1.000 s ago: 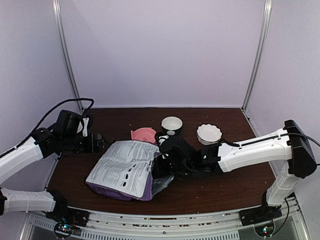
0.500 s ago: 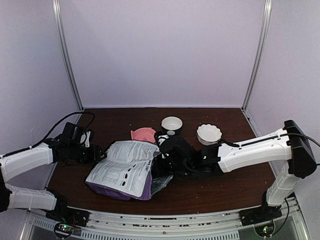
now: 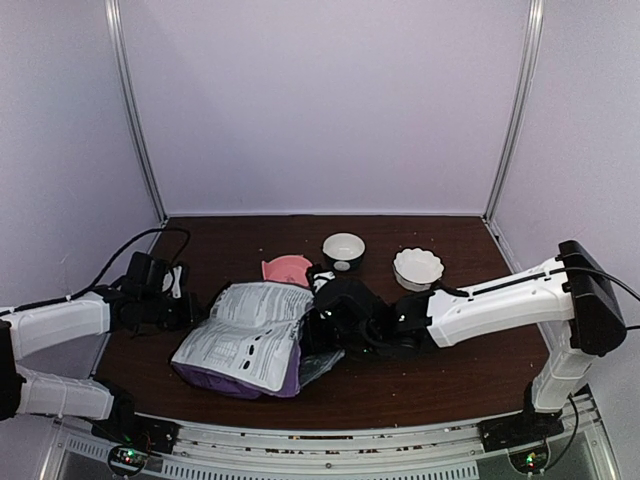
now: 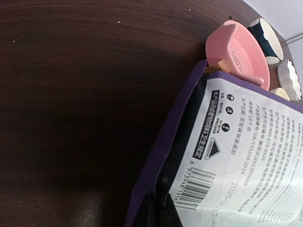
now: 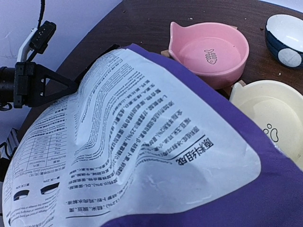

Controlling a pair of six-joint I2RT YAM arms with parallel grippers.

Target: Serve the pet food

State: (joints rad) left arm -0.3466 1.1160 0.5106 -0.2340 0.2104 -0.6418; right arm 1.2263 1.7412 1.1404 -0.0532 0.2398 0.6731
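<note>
While looking down from the top, can see a big purple and white bag (image 3: 245, 335) lying on its side in the middle of the dark brown surface (image 3: 450, 370), printed back facing up. Can see the left hand (image 3: 197, 308) low at the left of the frame, right up against the bag's left edge. From the left wrist, can only see dark fingers (image 4: 165, 213) as a small patch at the bottom edge of the frame, sitting on the bag's purple rim. They are nearly shut, but cannot tell if pinching the bag.

Can see the right hand (image 3: 314, 335) stretched in from the right of the frame to the bag's right side, tucked against it. Cannot see its fingers in any view, so cannot tell its state either. From the right wrist, mostly bag, filling the lower left of the frame.

Behind the bag, toward the top of the frame, can see a pink bowl (image 3: 287, 268) with a little fish drawn inside, then a dark bowl with a white inside (image 3: 343, 246), then a wavy white bowl (image 3: 418, 267) further right. Just beside the pink one, can also see a pale yellow bowl (image 5: 270, 111), partly hidden by the bag.

Cannot spot the pet food in any view. Only tiny crumbs (image 5: 280, 74) on the surface by the dark bowl, too small to tell.
</note>
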